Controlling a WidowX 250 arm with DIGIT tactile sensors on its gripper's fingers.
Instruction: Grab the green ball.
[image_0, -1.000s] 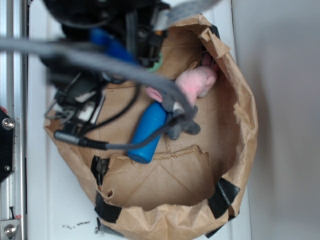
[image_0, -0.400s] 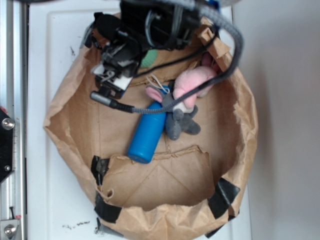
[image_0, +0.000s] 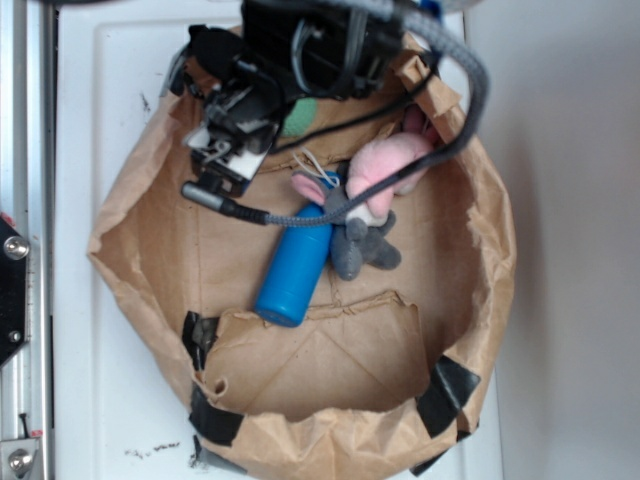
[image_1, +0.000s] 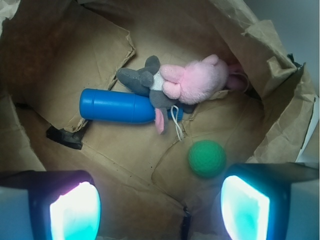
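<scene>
While my arm hangs over the far rim of the brown paper bag (image_0: 470, 250) in the exterior view, my hand (image_0: 240, 125) is mostly lost in black hardware and cables, so its opening cannot be read there; a sliver of the green ball (image_0: 298, 118) peeks out just beside it, and the blue cylinder (image_0: 294, 265) and pink plush toy (image_0: 385, 170) lie beyond on the bag floor, all on the white desk (image_0: 110, 80). From the wrist view, my hand (image_1: 160, 205) is spread wide and holds nothing, its two glowing fingertips (image_1: 75, 212) far apart. The green ball (image_1: 206, 158) sits ahead, near my right fingertip, untouched, with the blue cylinder (image_1: 117, 105) and pink plush toy (image_1: 192, 82) farther ahead.
</scene>
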